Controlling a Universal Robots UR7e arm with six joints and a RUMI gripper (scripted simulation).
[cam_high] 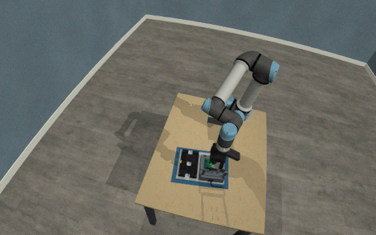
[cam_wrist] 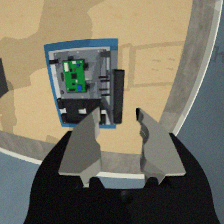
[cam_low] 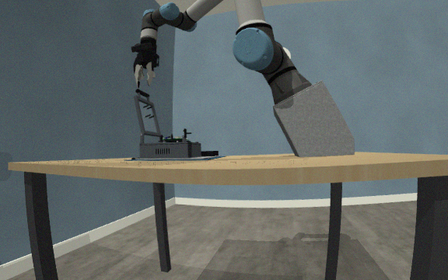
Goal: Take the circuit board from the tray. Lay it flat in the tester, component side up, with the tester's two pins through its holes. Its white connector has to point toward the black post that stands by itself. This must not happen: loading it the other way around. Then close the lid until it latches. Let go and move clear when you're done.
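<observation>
The circuit board [cam_high: 208, 163] [cam_wrist: 75, 82] lies component side up in the tester [cam_low: 166, 151] [cam_wrist: 95, 60]. Its white connector [cam_wrist: 66, 67] is at the upper left corner in the wrist view; a small black part [cam_wrist: 53, 62] of the tester is just left of it. Whether the pins pass through the board's holes is too small to tell. The lid [cam_high: 212, 174] [cam_low: 140, 117] [cam_wrist: 118, 96] stands up, leaning slightly back, with a black handle bar [cam_low: 142, 93] on top. My gripper [cam_low: 144, 82] [cam_wrist: 118, 108] is partly open and empty, just above the handle bar.
The black tray [cam_high: 192, 170] [cam_wrist: 75, 112] with white pads lies beside the tester on the blue-edged mat [cam_high: 173, 177] [cam_wrist: 82, 43]. The robot's base block [cam_low: 317, 120] stands on the wooden table [cam_high: 188, 130] behind. A tall black post [cam_low: 185, 135] rises at the tester's robot side.
</observation>
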